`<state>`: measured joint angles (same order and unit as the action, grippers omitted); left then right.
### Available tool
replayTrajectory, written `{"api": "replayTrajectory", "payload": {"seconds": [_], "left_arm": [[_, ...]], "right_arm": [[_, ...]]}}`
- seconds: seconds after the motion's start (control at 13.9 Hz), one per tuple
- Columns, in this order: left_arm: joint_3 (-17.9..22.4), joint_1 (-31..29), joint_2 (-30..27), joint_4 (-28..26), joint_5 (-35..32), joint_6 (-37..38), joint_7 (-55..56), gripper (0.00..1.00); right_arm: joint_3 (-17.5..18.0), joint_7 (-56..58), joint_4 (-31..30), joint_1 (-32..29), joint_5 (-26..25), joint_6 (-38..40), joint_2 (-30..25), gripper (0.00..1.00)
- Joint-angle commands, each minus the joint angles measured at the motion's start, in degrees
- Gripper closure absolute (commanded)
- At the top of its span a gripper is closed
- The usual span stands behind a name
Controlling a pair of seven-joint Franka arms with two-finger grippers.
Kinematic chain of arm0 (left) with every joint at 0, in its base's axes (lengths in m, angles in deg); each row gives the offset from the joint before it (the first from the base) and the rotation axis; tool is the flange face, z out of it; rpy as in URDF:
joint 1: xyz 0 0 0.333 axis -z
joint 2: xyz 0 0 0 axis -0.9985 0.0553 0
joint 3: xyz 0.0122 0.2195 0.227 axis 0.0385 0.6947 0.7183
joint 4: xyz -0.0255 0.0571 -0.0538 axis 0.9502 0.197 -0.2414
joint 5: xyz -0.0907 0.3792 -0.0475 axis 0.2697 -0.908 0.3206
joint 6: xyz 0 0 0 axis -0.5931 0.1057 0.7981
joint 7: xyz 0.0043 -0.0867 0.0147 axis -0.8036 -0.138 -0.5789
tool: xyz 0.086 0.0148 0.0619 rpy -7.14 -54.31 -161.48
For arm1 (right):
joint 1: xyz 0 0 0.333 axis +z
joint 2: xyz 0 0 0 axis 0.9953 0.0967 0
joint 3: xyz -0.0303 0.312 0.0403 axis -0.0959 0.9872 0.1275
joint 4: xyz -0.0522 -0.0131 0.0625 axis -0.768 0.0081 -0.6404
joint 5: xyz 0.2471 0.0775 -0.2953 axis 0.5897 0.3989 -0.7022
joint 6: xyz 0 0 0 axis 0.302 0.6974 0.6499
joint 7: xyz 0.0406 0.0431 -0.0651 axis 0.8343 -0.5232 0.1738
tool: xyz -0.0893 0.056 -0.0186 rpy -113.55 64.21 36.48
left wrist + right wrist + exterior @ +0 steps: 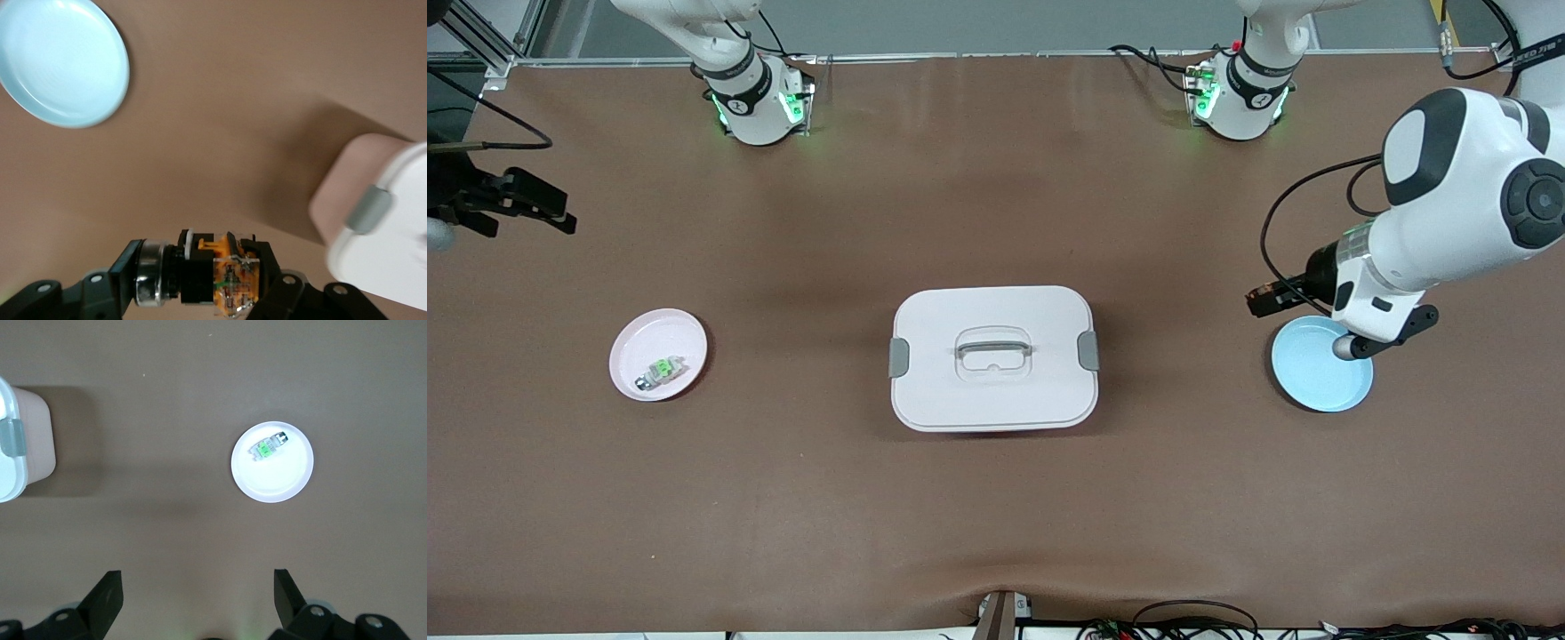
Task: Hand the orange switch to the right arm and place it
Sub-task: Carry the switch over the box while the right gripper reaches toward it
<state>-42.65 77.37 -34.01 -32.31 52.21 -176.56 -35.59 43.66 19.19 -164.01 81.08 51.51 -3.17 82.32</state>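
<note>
The orange switch (pixel 223 277), a black block with a clear orange part and a silver ring, lies crosswise between the fingers of my left gripper (pixel 207 279), which is shut on it. From the front, the left gripper (pixel 1267 299) hangs over the table at the edge of the light blue plate (pixel 1316 373), toward the left arm's end. That plate (pixel 60 60) holds nothing. My right gripper (pixel 538 209) hovers at the right arm's end of the table. Its fingers stand open in the right wrist view (pixel 198 590) with nothing between them.
A white lidded box (pixel 993 391) with grey clasps and a handle sits mid-table, also in both wrist views (pixel 393 233) (pixel 17 463). A pale pink plate (pixel 633 336) (pixel 273 483) toward the right arm's end holds a white-and-grey component with a green top (pixel 663 367) (pixel 267 448).
</note>
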Motion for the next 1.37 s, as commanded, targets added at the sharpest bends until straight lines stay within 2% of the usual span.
{"api": "replayTrajectory", "payload": {"seconds": [0.0, 0.36, 0.57, 0.72, 0.93, 1.15, 1.29], "left_arm": [[-1.7, 0.1, 1.5, 3.7, 3.5, 1.5, 8.4, 1.00], [-3.1, 4.8, 4.9, 8.6, 8.5, 1.5, 25.8, 1.00], [-3.1, 8.8, 9.0, 12.2, 8.7, 1.3, 35.8, 1.00], [-3.1, 11.9, 12.7, 16.4, 8.6, 1.2, 44.7, 1.00], [-3.1, 15.2, 15.2, 19.4, 8.7, 0.3, 51.6, 1.00], [-3.1, 18.9, 16.0, 19.4, 8.7, -2.2, 55.8, 1.00], [-3.1, 21.0, 16.6, 19.5, 8.9, -3.9, 56.7, 1.00]], "right_arm": [[0.2, -4.0, 0.0, 4.1, -0.1, 1.7, -0.2, 0.00], [0.2, -18.0, -1.5, 14.9, 0.3, 2.6, -0.6, 0.00], [0.2, -24.2, -2.1, 18.7, 5.6, 0.8, -0.9, 0.00], [0.2, -29.8, -4.7, 22.7, 6.4, -3.5, -2.0, 0.00], [0.3, -34.9, -11.0, 27.4, 7.2, -11.1, -3.8, 0.00], [0.2, -34.9, -21.9, 28.2, 16.3, -24.3, -8.2, 0.00], [0.3, -34.9, -26.3, 31.0, 17.0, -31.2, -9.3, 0.00]]}}
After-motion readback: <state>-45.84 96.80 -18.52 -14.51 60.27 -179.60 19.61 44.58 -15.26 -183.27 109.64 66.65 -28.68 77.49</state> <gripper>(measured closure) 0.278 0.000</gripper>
